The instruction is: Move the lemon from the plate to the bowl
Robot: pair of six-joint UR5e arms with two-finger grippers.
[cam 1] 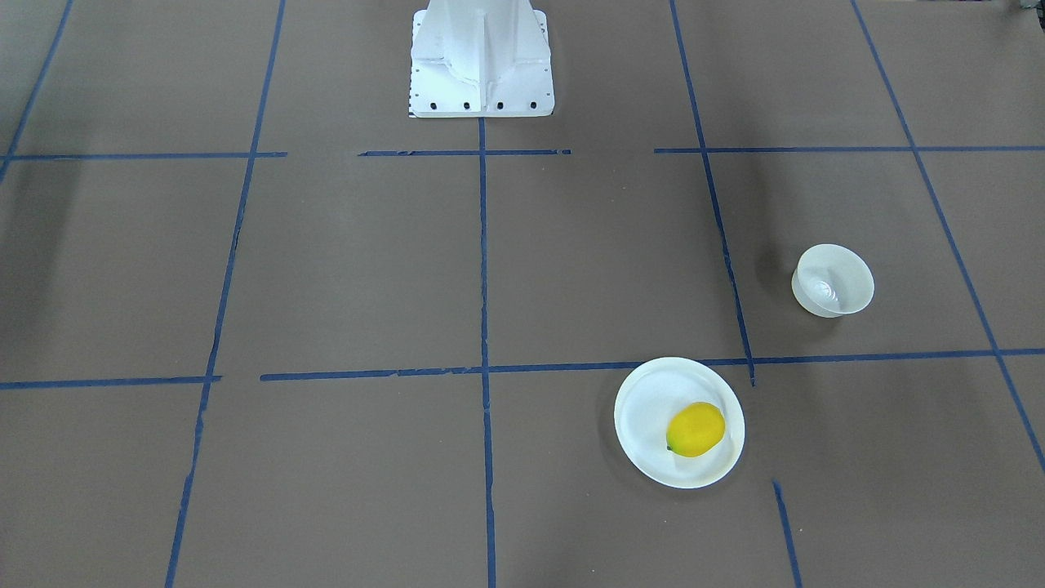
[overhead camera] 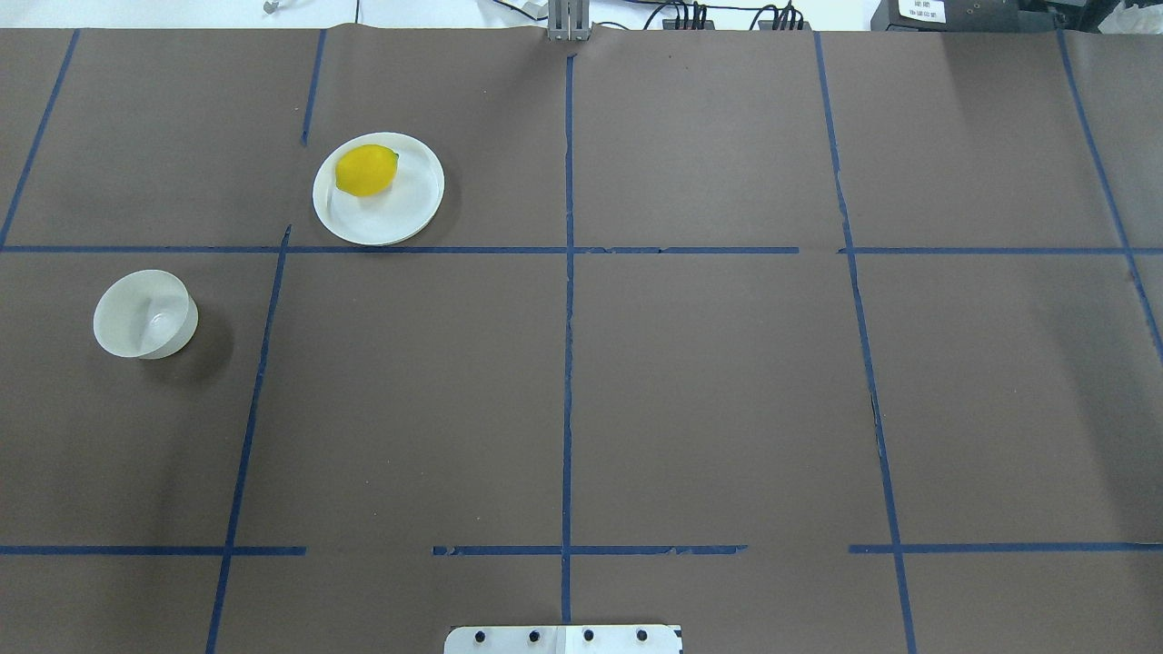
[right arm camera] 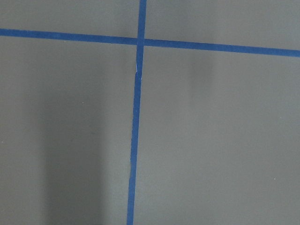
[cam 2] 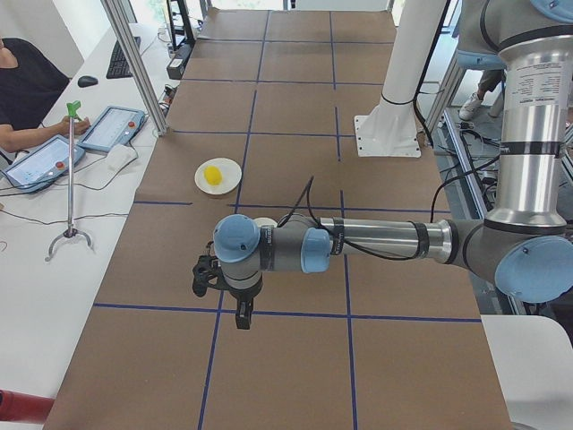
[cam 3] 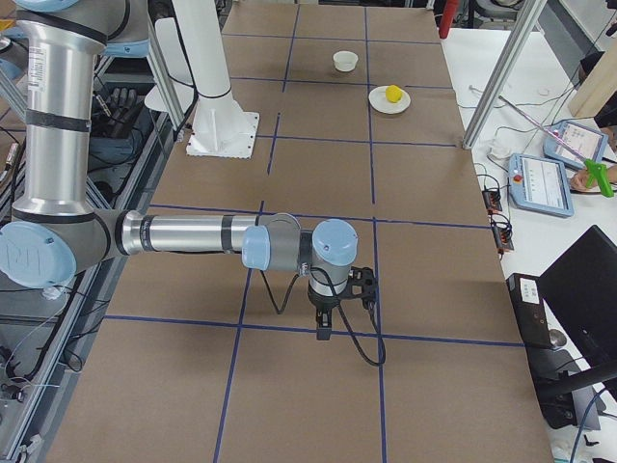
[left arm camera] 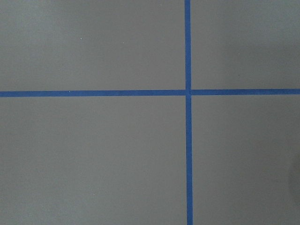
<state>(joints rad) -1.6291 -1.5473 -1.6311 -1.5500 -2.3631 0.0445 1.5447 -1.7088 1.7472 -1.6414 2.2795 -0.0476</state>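
- Overhead exterior: lemon point(overhead camera: 366, 170) lies on plate point(overhead camera: 400, 218), on its far-left part, green tip twd view's right.
- Plate sits on the robot's left half of desk point(overhead camera: 709, 391), far side, its near rim just touching a blue tape point(overhead camera: 568, 363) line.
- Bowl point(overhead camera: 145, 313) upright, further left and nearer the robot than the plate; well apart from it, one tape square over.
- Front-facing view agrees: lemon point(cam 1: 695, 429) on plate point(cam 1: 645, 408), bowl point(cam 1: 833, 280) twd view's right, white robot base point(cam 1: 482, 57) at top.
- Ext. left: L arm point(cam 2: 376, 240) stretched level over desk, L gripper point(cam 2: 242, 315) pointing down, above the surface. Open or closed: can't tell from this view.
- Ext. right: R arm point(cam 3: 183, 234) likewise level, R gripper point(cam 3: 323, 328) pointing down above desk, well apart from lemon point(cam 3: 393, 94) and bowl point(cam 3: 345, 61) at the far end. State: can't tell.
- Both wrist cams: only desk and a tape crossing.
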